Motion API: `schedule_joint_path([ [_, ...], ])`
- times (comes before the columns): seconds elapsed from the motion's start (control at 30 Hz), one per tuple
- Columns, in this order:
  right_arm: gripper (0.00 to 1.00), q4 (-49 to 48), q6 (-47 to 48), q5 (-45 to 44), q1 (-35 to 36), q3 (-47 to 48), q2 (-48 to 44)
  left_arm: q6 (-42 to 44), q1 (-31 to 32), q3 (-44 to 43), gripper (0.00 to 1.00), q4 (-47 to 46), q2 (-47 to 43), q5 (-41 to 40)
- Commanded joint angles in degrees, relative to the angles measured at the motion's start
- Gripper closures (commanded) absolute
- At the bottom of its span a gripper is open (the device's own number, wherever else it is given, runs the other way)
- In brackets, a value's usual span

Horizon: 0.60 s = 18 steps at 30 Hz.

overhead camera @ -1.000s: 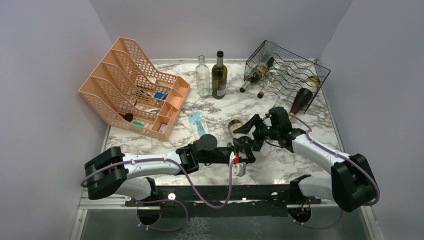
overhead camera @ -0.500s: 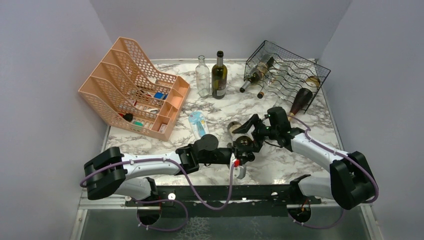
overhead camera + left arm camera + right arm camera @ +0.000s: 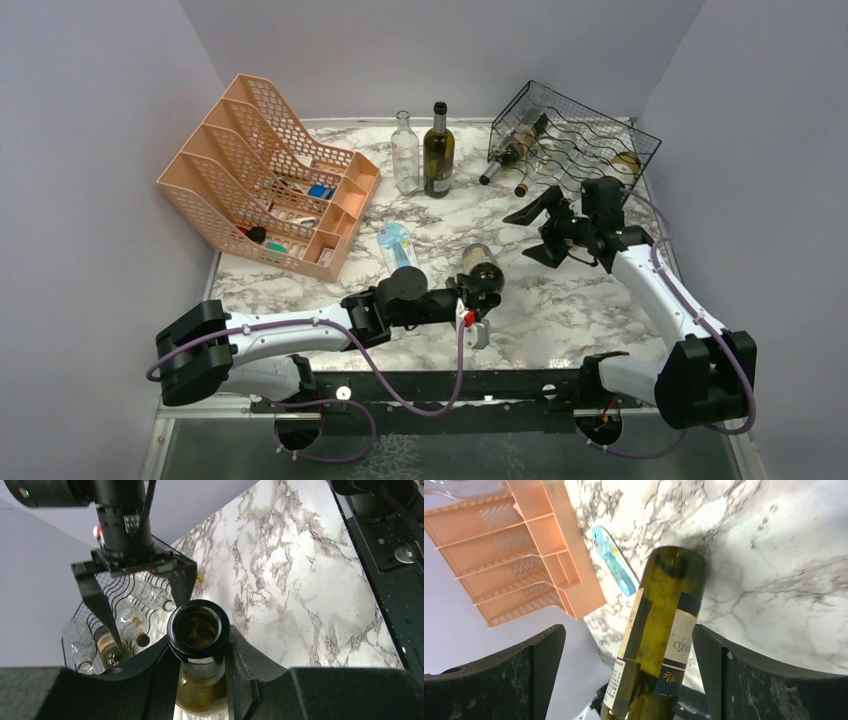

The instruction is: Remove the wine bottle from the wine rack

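The wine bottle (image 3: 481,268) is pictured off the wine rack (image 3: 590,135) and well apart from it, its neck clamped tight in the left gripper (image 3: 199,647) above the marble table (image 3: 590,310), towards the near edge. The right gripper (image 3: 520,240) is seen with its jaws spread wide and nothing held, poised between the bottle and the rack, in which other bottles (image 3: 515,145) are stored.
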State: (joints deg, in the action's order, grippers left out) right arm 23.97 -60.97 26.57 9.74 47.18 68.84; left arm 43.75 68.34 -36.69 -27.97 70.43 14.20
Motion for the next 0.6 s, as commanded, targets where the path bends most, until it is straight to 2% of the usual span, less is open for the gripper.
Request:
schedule_joint_path([
  [0.0,0.00,7.26,7.61,-5.34,-1.88,3.95,-2.05,-1.84,-0.90,-1.69,1.00,-3.34,-2.27,-4.11],
  [0.13,0.00,7.89,9.08,-6.48,-1.87,4.65,-2.30,-11.12,-5.37,-4.15,1.00,-5.01,-2.34,-5.88],
  [0.33,0.00,5.32,9.15,-2.90,-1.90,3.07,-1.49,-38.10,-24.10,-12.49,1.00,-4.33,1.91,0.18],
  [0.47,0.00,3.93,11.01,1.48,-1.87,3.63,-0.36,-43.67,-30.61,-15.78,1.00,-1.08,4.26,-0.91],
  [0.57,0.00,1.90,14.64,6.23,-1.83,4.14,0.04,-42.96,-32.87,-17.65,1.00,0.03,5.38,-4.26],
])
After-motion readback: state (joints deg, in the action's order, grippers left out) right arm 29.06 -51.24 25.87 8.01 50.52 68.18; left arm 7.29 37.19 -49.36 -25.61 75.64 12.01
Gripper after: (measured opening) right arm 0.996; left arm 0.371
